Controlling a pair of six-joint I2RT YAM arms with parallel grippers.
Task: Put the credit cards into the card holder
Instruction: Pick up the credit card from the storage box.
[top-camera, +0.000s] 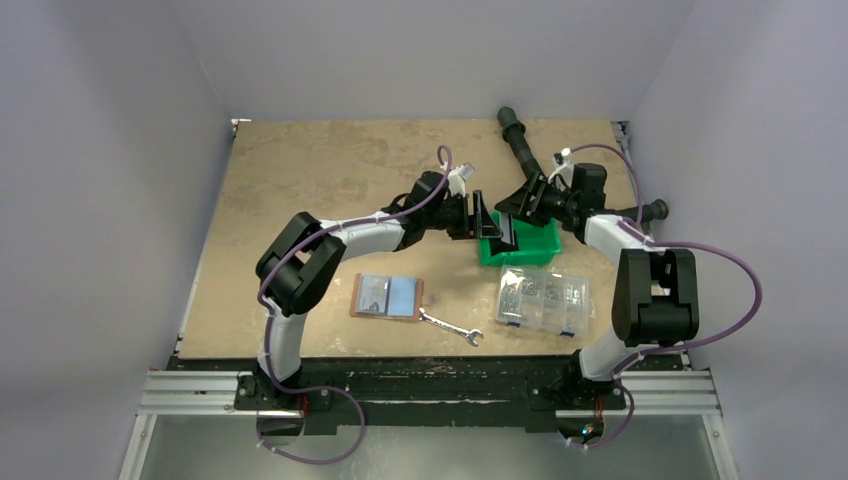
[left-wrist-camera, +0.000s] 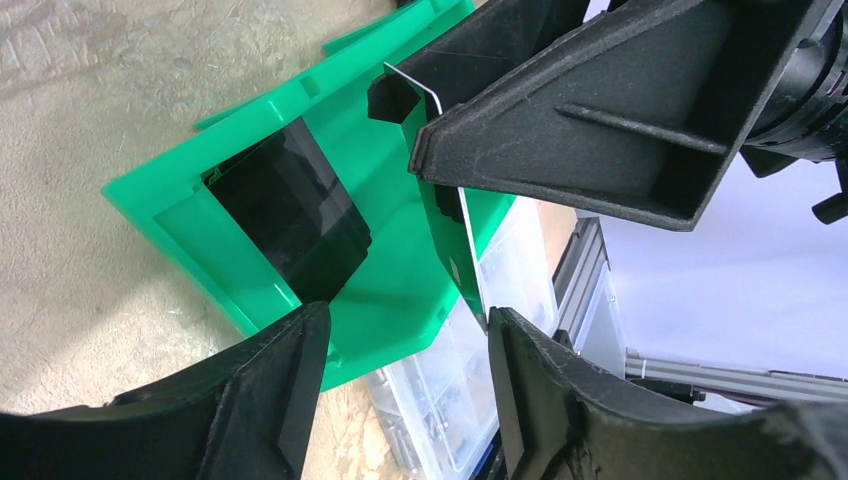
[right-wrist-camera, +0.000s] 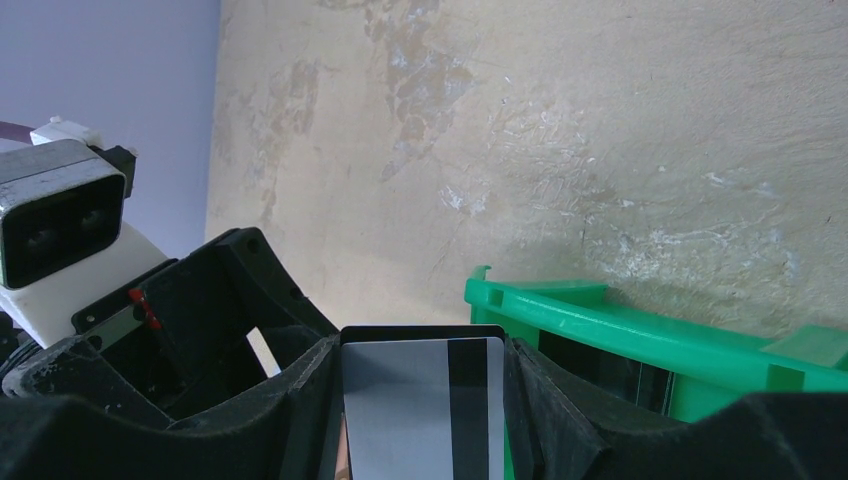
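My right gripper (right-wrist-camera: 423, 400) is shut across the edges of a grey credit card (right-wrist-camera: 400, 410) with a black stripe. A dark edge shows just behind the card's top. The card hangs edge-on above the green bin in the left wrist view (left-wrist-camera: 462, 225) and shows in the top view (top-camera: 506, 233). My left gripper (left-wrist-camera: 405, 335) is open and empty, facing the card, with its right finger (left-wrist-camera: 560, 390) close to the card's lower end. The reddish-brown card holder (top-camera: 388, 297) lies open on the table, with a grey-blue card (top-camera: 372, 294) and a light blue card (top-camera: 402, 294) on its halves.
The green bin (top-camera: 535, 250) stands under both grippers and holds dark flat cards (left-wrist-camera: 290, 210). A clear compartment box (top-camera: 543, 300) lies in front of the bin. A wrench (top-camera: 450, 327) lies between the holder and the box. A black hose (top-camera: 520, 140) lies at the back.
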